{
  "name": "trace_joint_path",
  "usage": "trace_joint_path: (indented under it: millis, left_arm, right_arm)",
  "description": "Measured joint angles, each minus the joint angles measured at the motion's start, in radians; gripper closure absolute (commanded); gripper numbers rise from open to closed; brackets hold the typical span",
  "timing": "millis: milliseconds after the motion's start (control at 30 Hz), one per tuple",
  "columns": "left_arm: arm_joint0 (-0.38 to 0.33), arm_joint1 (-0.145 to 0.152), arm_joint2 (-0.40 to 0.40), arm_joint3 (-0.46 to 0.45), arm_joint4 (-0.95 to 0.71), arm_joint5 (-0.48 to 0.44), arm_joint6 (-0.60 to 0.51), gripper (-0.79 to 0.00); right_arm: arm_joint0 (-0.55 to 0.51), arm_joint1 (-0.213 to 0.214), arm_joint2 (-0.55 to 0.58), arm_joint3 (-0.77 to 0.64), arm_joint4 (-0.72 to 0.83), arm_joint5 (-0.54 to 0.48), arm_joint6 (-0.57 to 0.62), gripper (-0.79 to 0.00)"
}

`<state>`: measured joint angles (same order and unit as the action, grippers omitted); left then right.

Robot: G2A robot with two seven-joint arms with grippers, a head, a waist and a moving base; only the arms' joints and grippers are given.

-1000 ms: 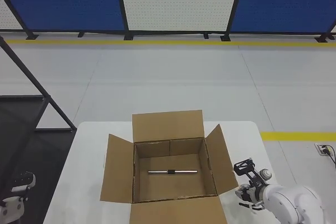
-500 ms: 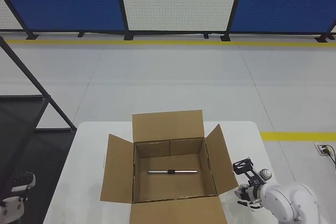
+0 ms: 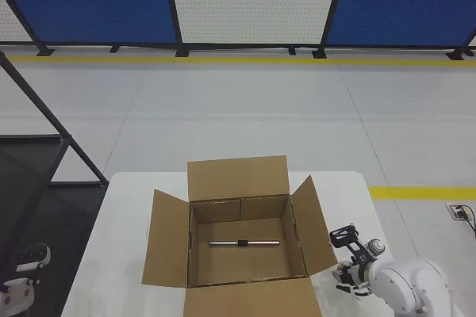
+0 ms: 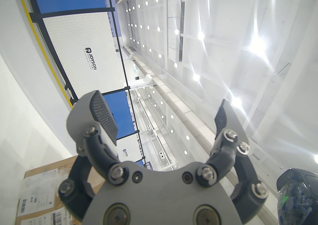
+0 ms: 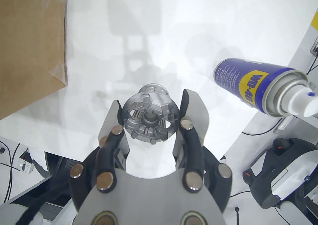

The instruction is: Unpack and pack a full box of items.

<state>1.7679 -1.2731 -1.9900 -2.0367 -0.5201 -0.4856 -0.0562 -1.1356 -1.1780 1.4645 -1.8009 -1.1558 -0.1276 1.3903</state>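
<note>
Where the table [image 3: 127, 238] comes to its near right corner, the right gripper [image 5: 151, 101] is closed narrowly on a grey metal hub [image 5: 150, 119] – one pad presses each side of its rim. The hub's toothed bore faces back toward the wrist and its narrower end points down at the white surface [image 5: 149, 24]; whether it touches the surface I cannot tell. A blue and yellow can [image 5: 251, 87] stands near the table's right edge, just beside the gripper but apart from it, with its white cap end up.

The left gripper [image 4: 161, 100] hangs off the table's left edge and points up at the ceiling [image 4: 223, 24]. Its ribbed pads [image 4: 104, 116] are spread wide, with nothing between them.

The box [image 3: 242, 178] sits in the middle of the table, all four flaps folded outward; one brown flap [image 5: 29, 37] lies near the right gripper. A thin silver rod [image 3: 244, 243] with a black middle lies flat on the box floor near its centre, its long axis running left to right, parallel to the far wall.

Beyond the table the floor [image 3: 246, 111] is pale grey, crossed by a yellow line [image 3: 222, 58] – behind it stand blue and white perforated panels [image 3: 254, 20] in black frames. A black rack [image 3: 32, 135] stands off the table's far left corner. The ceiling has rows of round lights.
</note>
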Motion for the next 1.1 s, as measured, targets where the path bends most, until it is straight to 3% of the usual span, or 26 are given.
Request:
trace_joint_path:
  millis: [100,133,233,333,367,700,1100]
  left_arm:
    - [0.0,0.0,0.0,0.0,0.0,0.0,0.0,-0.785]
    - [0.0,0.0,0.0,0.0,0.0,0.0,0.0,-0.785]
    - [0.0,0.0,0.0,0.0,0.0,0.0,0.0,-0.785]
    - [0.0,0.0,0.0,0.0,0.0,0.0,0.0,-0.785]
    - [0.0,0.0,0.0,0.0,0.0,0.0,0.0,-0.785]
    - [0.0,0.0,0.0,0.0,0.0,0.0,0.0,-0.785]
    - [0.0,0.0,0.0,0.0,0.0,0.0,0.0,-0.785]
  right_arm:
    - [0.0,0.002,-0.003,0.004,0.003,0.0,-0.003,-0.413]
    - [0.0,0.002,-0.005,0.005,0.004,0.0,-0.004,-0.496]
    - [0.003,0.004,-0.007,0.009,0.009,0.001,-0.006,-0.65]
    - [0.003,0.006,-0.008,0.01,0.012,0.002,-0.009,-0.705]
    - [0.003,0.006,-0.008,0.011,0.013,0.003,-0.01,-0.785]
    - [-0.038,0.016,0.035,-0.06,0.02,0.033,-0.043,-0.785]
    - [-0.227,0.03,0.294,-0.427,0.189,0.036,-0.246,-0.785]
